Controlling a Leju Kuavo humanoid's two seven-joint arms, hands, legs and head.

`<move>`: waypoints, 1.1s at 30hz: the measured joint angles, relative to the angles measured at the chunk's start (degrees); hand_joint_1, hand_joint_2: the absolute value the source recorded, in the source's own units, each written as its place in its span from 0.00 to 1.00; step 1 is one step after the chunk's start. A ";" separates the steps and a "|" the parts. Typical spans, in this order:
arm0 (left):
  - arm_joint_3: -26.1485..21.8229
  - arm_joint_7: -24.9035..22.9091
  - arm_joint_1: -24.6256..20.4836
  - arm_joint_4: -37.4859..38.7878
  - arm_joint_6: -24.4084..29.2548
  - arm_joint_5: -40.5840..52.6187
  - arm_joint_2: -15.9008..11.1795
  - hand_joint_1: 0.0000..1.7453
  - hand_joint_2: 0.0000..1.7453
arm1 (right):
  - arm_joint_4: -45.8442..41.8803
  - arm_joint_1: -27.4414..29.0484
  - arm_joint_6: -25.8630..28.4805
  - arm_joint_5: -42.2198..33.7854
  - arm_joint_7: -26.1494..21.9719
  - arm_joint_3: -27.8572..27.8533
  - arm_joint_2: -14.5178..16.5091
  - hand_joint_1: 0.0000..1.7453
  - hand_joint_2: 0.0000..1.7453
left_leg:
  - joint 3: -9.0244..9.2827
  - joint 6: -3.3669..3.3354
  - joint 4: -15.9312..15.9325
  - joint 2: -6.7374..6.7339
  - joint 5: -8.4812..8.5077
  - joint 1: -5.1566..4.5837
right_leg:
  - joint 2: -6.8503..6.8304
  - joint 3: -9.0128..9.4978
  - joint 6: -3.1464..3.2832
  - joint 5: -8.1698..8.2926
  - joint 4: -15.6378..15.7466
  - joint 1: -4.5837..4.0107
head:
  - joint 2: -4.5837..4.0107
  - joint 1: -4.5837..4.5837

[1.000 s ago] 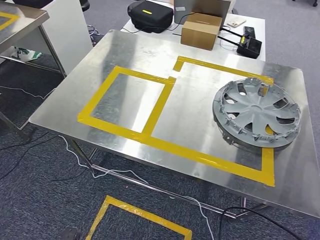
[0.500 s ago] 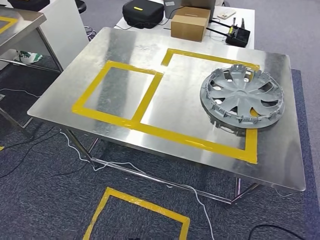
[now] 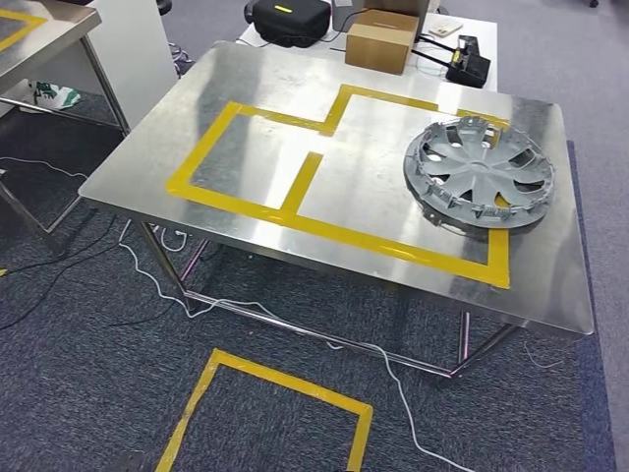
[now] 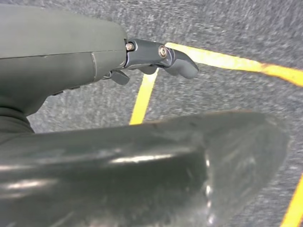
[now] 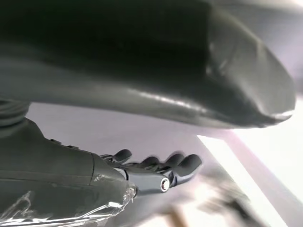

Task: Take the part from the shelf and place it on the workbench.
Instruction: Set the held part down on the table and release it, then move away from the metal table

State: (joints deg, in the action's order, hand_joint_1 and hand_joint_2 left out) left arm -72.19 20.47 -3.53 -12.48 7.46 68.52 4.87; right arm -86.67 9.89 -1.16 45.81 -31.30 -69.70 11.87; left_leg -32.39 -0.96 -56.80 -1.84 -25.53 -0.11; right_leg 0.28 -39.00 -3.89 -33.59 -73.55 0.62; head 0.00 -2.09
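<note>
Lying on workbench point(image 3: 222, 79): part point(image 3: 479, 172); well apart, left hand point(image 4: 107, 61)

part point(image 3: 479, 172) blocks workbench's point(image 3: 297, 84) right end

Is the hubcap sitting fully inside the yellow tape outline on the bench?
No: in the head view the hubcap overlaps the yellow tape on its right side, on the workbench.

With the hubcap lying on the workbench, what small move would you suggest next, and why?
Probably none on the part: the hubcap already lies flat on the workbench, and both hands, left hand and right hand, hold nothing. I would simply step back.
</note>
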 joint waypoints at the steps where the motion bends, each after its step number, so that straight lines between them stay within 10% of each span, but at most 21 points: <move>1: -0.18 -0.09 0.10 0.00 -0.09 -0.05 0.09 0.00 0.00 | 6.22 -0.92 1.88 4.94 1.94 -2.97 -1.34 0.00 0.00 | -0.42 0.03 -0.03 -0.22 0.42 -0.07 | -0.23 2.88 0.16 1.01 2.96 -0.11 | 0.00 -0.05; 3: -0.56 -0.32 0.16 0.00 -0.16 -0.09 0.23 0.00 0.00 | 17.05 -3.20 5.92 11.49 6.46 -7.39 -3.80 0.00 0.00 | -0.76 0.35 -0.08 -1.06 1.09 -0.21 | -2.13 9.32 0.62 3.13 11.92 -0.51 | 0.00 -0.14; 5: -0.86 -0.50 0.00 0.00 -0.20 -0.09 0.28 0.00 0.00 | 26.11 -5.20 8.91 15.82 10.39 -10.28 -5.56 0.00 0.00 | -0.85 0.97 -0.04 -2.04 1.70 -0.29 | -3.20 11.83 1.28 4.08 16.65 -0.94 | 0.00 -0.12; 9: -1.26 -0.90 -0.10 0.00 -0.24 -0.10 0.32 0.00 0.00 | 39.55 -6.87 11.85 23.01 19.67 -13.91 -7.22 0.00 0.00 | -1.52 2.41 -0.30 -2.30 1.69 -0.08 | -1.24 10.06 2.72 6.40 17.04 -1.01 | 0.00 -0.23; 14: -1.67 -1.04 0.15 0.00 -0.35 -0.10 0.26 0.00 0.00 | 50.01 -8.69 12.42 26.58 25.17 -15.30 -7.69 0.00 0.00 | -5.98 3.14 -14.96 1.20 -9.38 0.03 | 1.55 5.50 3.40 10.23 17.03 -0.73 | 0.00 0.08; 16: -1.82 -1.16 0.14 0.00 -0.42 -0.10 0.21 0.00 0.00 | 53.19 -9.03 12.54 27.89 27.45 -15.72 -7.71 0.00 0.00 | -2.93 2.95 -12.72 1.40 -8.58 0.06 | 2.72 3.85 3.25 11.61 17.00 -0.70 | 0.00 0.13; 19: -2.00 -1.29 -0.11 0.00 -0.43 -0.10 0.20 0.00 0.00 | 57.80 -9.73 12.42 29.24 30.15 -16.12 -7.57 0.00 0.00 | 5.60 2.40 -0.20 4.21 -5.35 0.14 | 4.42 1.98 2.61 13.63 16.91 -0.71 | 0.01 0.10; 23: -2.19 -1.39 -0.30 0.00 -0.42 -0.01 0.37 0.00 0.00 | 62.73 -10.07 11.48 30.82 32.02 -16.18 -6.94 0.00 0.00 | 6.69 0.88 2.68 4.10 -3.37 -0.30 | 5.78 1.20 1.44 16.01 17.75 -0.47 | 0.01 -0.13; 25: -2.21 -1.45 -0.27 0.00 -0.39 0.09 0.37 0.00 0.00 | 64.56 -10.02 10.90 31.30 32.44 -16.20 -6.50 0.00 0.00 | 5.62 0.06 2.77 2.84 -2.07 -0.14 | 4.28 0.13 1.00 13.67 16.01 -0.47 | 0.01 -0.47; 29: -2.25 -1.50 0.06 0.00 -0.33 0.29 0.26 0.00 0.00 | 67.41 -10.94 9.35 31.76 32.61 -16.19 -6.01 0.00 0.00 | 2.38 -0.22 2.71 -0.02 0.46 -0.12 | 0.39 -3.16 0.09 2.93 1.49 -0.30 | 0.00 -1.12; 31: -2.24 -1.50 0.09 0.00 -0.33 0.37 0.31 0.00 0.00 | 68.24 -11.13 9.07 31.82 32.61 -16.18 -5.92 0.00 0.00 | 0.81 0.07 2.57 -1.45 1.60 -0.09 | -0.05 -0.65 -0.19 4.06 0.29 -0.07 | 0.00 -1.14; 33: -2.23 -1.50 0.04 0.00 -0.33 0.45 0.36 0.00 0.00 | 68.73 -11.27 8.65 31.87 32.58 -16.17 -5.89 0.00 0.00 | -0.35 0.58 2.26 -2.63 2.44 -0.05 | -1.60 5.98 -0.37 6.15 7.46 0.02 | 0.00 -1.18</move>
State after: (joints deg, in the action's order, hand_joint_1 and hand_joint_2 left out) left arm -74.42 18.97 -3.49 -12.48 7.13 68.97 5.24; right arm -17.93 -1.37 7.49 77.68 1.28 -85.87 5.98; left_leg -32.74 -0.38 -54.54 -4.46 -23.08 -0.16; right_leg -1.31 -33.02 -4.26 -27.44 -66.09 0.64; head 0.00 -3.27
